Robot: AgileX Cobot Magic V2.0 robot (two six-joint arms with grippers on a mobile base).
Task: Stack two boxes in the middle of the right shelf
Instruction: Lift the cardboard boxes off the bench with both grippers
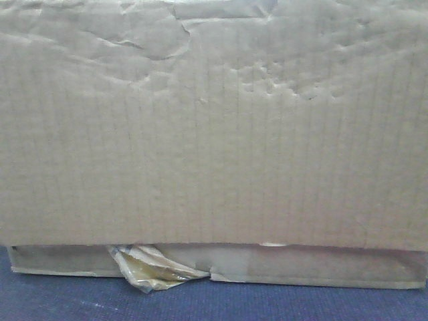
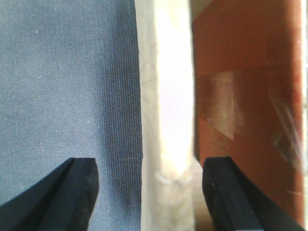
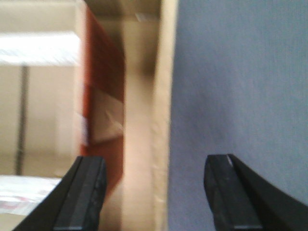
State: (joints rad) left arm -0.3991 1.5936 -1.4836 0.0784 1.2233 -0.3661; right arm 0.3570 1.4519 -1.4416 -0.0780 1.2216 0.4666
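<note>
A tan cardboard box point(image 1: 214, 134) fills the front view, its face creased and dented near the top, with a crumpled tape scrap point(image 1: 154, 267) at its bottom edge. In the left wrist view my left gripper point(image 2: 150, 163) is open, its fingers on either side of the box's pale upright wall edge point(image 2: 166, 96), not touching it. The right gripper point(image 3: 155, 161) is also open, straddling the box's other wall edge point(image 3: 162, 120). Only one box can be told apart. The shelf is out of view.
Blue carpet-like fabric point(image 1: 267, 304) lies under the box and shows outside the box walls in both wrist views point(image 2: 67, 86) point(image 3: 240, 86). The box's reddish-brown inner side point(image 2: 240, 72) carries clear tape patches.
</note>
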